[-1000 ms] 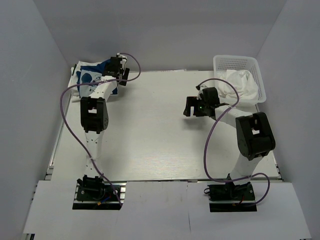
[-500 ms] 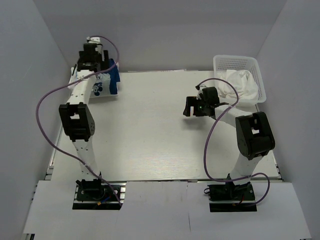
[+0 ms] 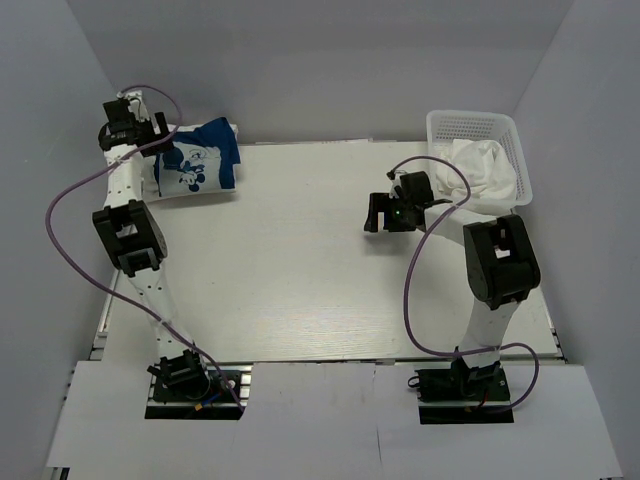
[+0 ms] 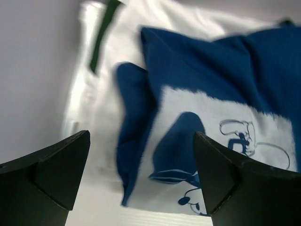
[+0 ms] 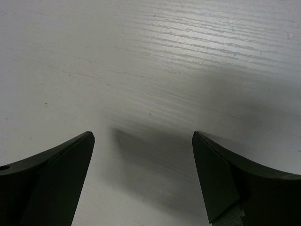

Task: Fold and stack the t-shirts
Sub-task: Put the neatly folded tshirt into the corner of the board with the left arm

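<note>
Jaws apart and empty, left gripper hangs beside the royal blue t-shirt at the table's far-left corner, while right gripper, likewise spread, hovers mid-table near white t-shirts heaped in the far-right basket.

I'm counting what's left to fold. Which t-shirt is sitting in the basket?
The crumpled white t-shirt, in the white mesh basket at the far right. The blue printed t-shirt lies on the table at the far left, outside any basket.
</note>
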You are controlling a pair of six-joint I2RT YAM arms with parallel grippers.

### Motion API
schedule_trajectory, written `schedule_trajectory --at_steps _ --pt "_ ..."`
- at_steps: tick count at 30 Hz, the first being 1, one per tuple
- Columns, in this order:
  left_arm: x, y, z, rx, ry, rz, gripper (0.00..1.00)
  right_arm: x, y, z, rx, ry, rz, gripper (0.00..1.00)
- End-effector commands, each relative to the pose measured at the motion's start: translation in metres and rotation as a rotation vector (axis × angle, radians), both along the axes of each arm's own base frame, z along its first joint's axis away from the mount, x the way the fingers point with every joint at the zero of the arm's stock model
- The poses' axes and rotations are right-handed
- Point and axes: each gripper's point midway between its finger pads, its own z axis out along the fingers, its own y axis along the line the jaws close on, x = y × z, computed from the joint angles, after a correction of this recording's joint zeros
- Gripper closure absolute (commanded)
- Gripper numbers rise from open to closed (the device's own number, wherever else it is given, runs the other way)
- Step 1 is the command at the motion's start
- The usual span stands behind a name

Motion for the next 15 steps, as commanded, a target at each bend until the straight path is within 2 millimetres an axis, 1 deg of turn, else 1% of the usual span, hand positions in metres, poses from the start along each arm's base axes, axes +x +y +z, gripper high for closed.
schedule_trajectory --at_steps 1,2,3,4,6,7,8,9,12,14,15 --pt "0.008 -0.034 0.005 -0.057 -0.045 -0.184 0.00 0.007 0.005 0.006 -0.001 -0.005 0.013 0.10" --pt "0.010 -0.030 -0.002 -0.063 -0.049 -0.186 0.00 0.008 0.005 0.006 -0.002 -0.007 0.012 0.10" --pt "0.012 -0.030 0.000 -0.058 -0.061 -0.186 0.00 0.008 0.005 0.004 0.001 0.002 0.009 0.10" --pt "0.012 -0.025 -0.012 -0.078 -0.045 -0.177 0.00 0.008 0.006 0.004 0.003 0.009 0.011 0.10" --pt "0.014 -0.021 -0.022 -0.100 -0.042 -0.177 0.00 0.009 0.007 0.004 0.004 0.011 0.013 0.10" --pt "0.014 -0.022 -0.035 -0.124 -0.024 -0.165 0.00 0.008 0.009 0.004 0.003 0.014 0.016 0.10" --pt "0.014 -0.009 -0.039 -0.108 -0.017 -0.128 0.00 0.008 0.007 0.003 0.000 0.018 0.012 0.10" --pt "0.016 -0.007 -0.043 -0.112 -0.013 -0.112 0.00 0.009 0.008 0.006 0.000 0.011 0.014 0.10" --pt "0.012 0.008 -0.061 -0.120 0.020 -0.068 0.00 0.008 0.008 0.006 -0.004 0.013 0.012 0.10" --pt "0.013 0.009 -0.067 -0.118 0.016 -0.068 0.00 0.008 0.008 0.004 -0.005 0.017 0.009 0.10" --pt "0.014 0.011 -0.066 -0.109 0.009 -0.060 0.00 0.008 0.009 0.006 0.000 0.016 0.008 0.10"
